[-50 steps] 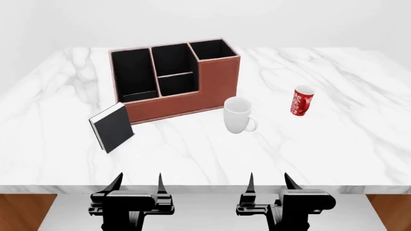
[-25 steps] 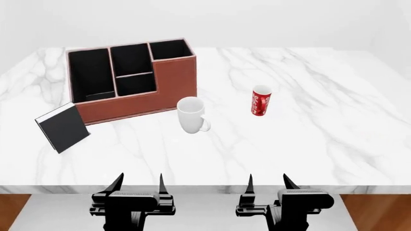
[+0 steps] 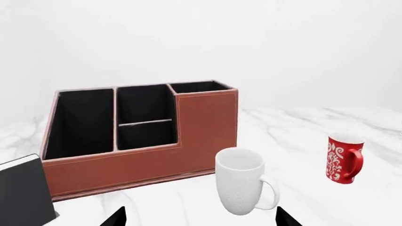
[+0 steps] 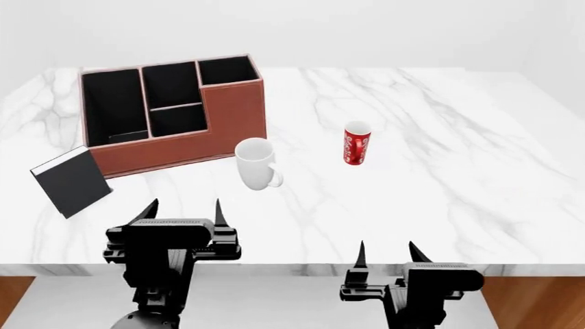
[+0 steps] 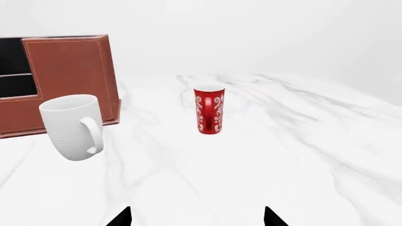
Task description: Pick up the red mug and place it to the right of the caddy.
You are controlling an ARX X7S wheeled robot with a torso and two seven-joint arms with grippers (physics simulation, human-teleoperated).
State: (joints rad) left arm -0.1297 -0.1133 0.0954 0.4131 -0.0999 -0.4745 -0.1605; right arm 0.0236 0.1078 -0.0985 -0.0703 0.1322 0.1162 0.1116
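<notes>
The red mug (image 4: 355, 143) stands upright on the marble table, right of the white mug (image 4: 255, 164); it also shows in the right wrist view (image 5: 209, 109) and the left wrist view (image 3: 343, 159). The caddy (image 4: 174, 113) stands at the back left; it also shows in the left wrist view (image 3: 141, 136) and the right wrist view (image 5: 63, 80). My left gripper (image 4: 183, 211) is open and empty over the table's front, near the white mug. My right gripper (image 4: 386, 255) is open and empty at the table's front edge, short of the red mug.
A small black book (image 4: 70, 181) leans at the caddy's left front corner. The white mug (image 5: 72, 126) sits between the caddy and the red mug. The marble table (image 4: 475, 171) stretches to the right of the red mug.
The view has shifted, so the objects sit further left in the head view. My left arm has risen and moved forward over the table edge. The right gripper stays low.
</notes>
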